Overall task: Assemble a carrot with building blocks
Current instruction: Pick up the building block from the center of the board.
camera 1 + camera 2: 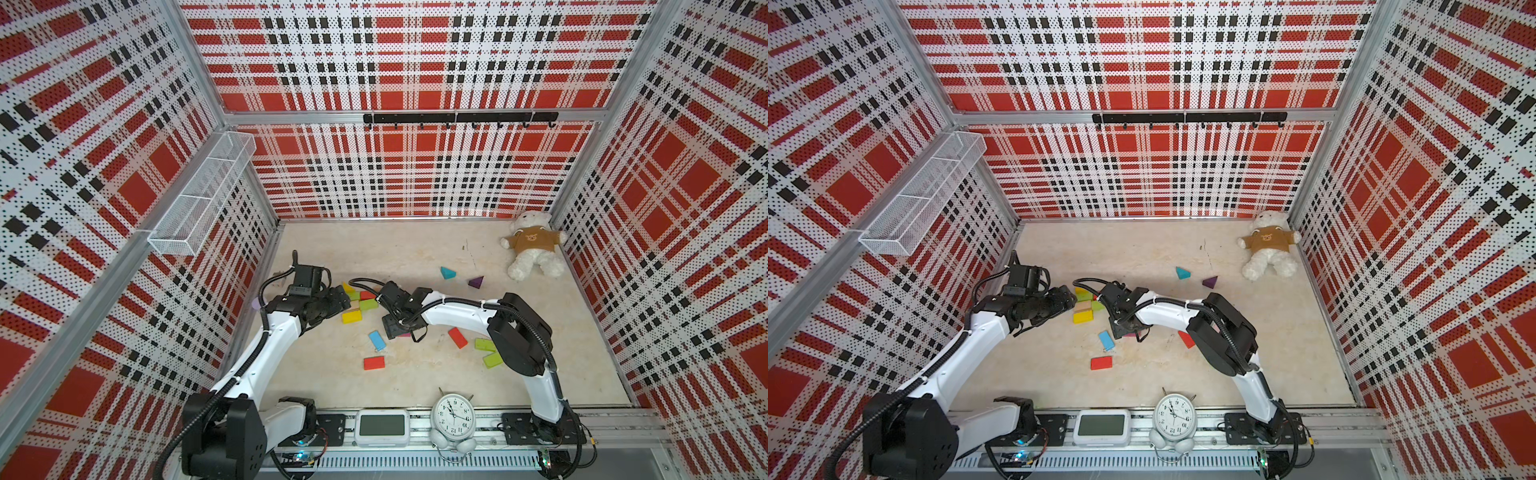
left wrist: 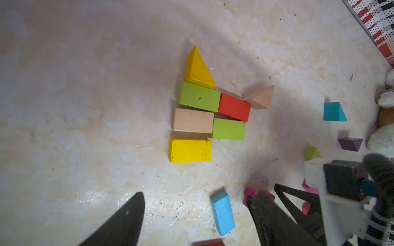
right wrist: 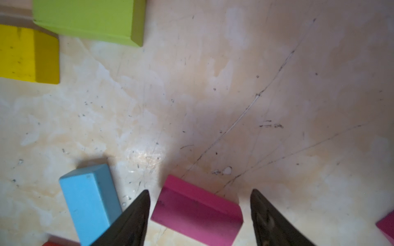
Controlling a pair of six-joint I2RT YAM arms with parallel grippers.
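Note:
Several building blocks lie joined flat on the table: a yellow triangle [image 2: 199, 68], a lime green block [image 2: 199, 97], a red one [image 2: 234, 107], tan [image 2: 193, 120], another green [image 2: 229, 129] and yellow [image 2: 190, 150], with a tan triangle [image 2: 261, 98] at the red one's corner. My left gripper [image 2: 194, 196] hovers open beside this cluster [image 1: 359, 307], holding nothing. A blue block [image 1: 377, 339] lies loose nearby. My right gripper [image 3: 199, 194] is open low over the table, and a magenta block [image 3: 198, 210] lies between its fingers with a gap on each side.
Teal [image 1: 447, 273] and purple [image 1: 476, 282] triangles lie toward the back. Loose red blocks [image 1: 374, 362] [image 1: 457, 337] and green ones [image 1: 485, 344] lie nearer the front. A teddy bear [image 1: 532, 245] sits in the back right corner. A clock [image 1: 453, 415] and a timer [image 1: 382, 426] stand on the front rail.

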